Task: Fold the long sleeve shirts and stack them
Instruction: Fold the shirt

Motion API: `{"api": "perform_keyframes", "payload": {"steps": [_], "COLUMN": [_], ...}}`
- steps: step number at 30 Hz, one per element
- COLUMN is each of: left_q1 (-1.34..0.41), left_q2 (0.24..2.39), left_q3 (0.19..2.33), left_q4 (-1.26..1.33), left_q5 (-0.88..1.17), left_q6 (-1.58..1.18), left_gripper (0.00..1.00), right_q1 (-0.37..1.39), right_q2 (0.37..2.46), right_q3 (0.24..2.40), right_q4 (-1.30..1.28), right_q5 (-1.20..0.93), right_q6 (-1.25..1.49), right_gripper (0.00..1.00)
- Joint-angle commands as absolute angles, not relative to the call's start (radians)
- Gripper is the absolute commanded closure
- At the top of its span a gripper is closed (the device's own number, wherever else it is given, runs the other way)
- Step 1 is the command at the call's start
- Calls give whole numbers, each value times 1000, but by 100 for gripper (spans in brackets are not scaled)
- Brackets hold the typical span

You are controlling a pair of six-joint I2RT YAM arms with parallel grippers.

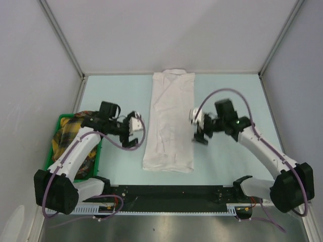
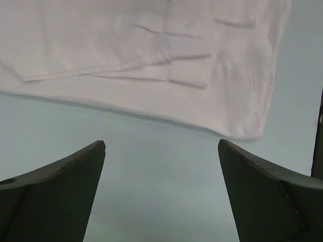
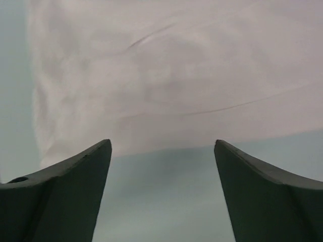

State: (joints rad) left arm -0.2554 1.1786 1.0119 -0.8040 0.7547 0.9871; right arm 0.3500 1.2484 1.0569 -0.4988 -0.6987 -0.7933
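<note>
From above, a plain white cloth long sleeve shirt (image 1: 169, 123) lies folded into a long narrow strip down the middle of the pale blue table (image 1: 116, 91), collar end at the far edge and hem end toward the near side. The left gripper (image 1: 135, 130) sits just beside the strip's left edge and the right gripper (image 1: 198, 127) just beside its right edge, both arms bent inward at the elbow. The left arm reaches over a green plastic basket (image 1: 56, 132) holding yellow-patterned cloth at the near left. In the left wrist view, the left gripper (image 2: 161, 146) has its dark jaws spread wide over bare table (image 2: 151, 166), apart from the shirt's (image 2: 151, 55) wrinkled, layered edge. In the right wrist view, the right gripper (image 3: 162, 146) shows its jaws spread wide too, holding nothing, the shirt's (image 3: 176, 75) edge just beyond their tips.
</note>
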Motion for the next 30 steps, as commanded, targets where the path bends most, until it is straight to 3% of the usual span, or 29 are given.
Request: {"api": "perform_keyframes", "payload": {"steps": [1,4,12,22,24,25,28,30], "left_q1": [-345,-443,-598,-712,-721,-722,-735,-745], "left_q2": [1050,1005,976,1095,1129,1146,1167,1175], "left_q3": [761,637,468,433,440,448,460,463], "left_q4": [-879,-825,-635,-468,-430,-425,-414,-396], "left_q5": [727,678,583,479,471,472,488,491], "left_q6": [1403,1477,1486,1428,1405,1404,1401,1376], "left_gripper": [1,7,10,13,20,31,49,56], "right_q1": [517,627,802,857,868,873,885,887], "right_q2": [1072,1037,1072,1215,1229,1233,1258,1272], "right_q3": [806,703,531,483,482,480,486,489], "right_q4": [-643,-635,-450,-244,-213,-204,-186,-172], "right_q5": [-680,-646,-534,-394,-377,-373,-345,-330], "right_q6": [-1158,-1192,-1233,-1246,-1230,-1226,-1210,-1192], "right_gripper": [21,31,34,44,49,51,60,70]}}
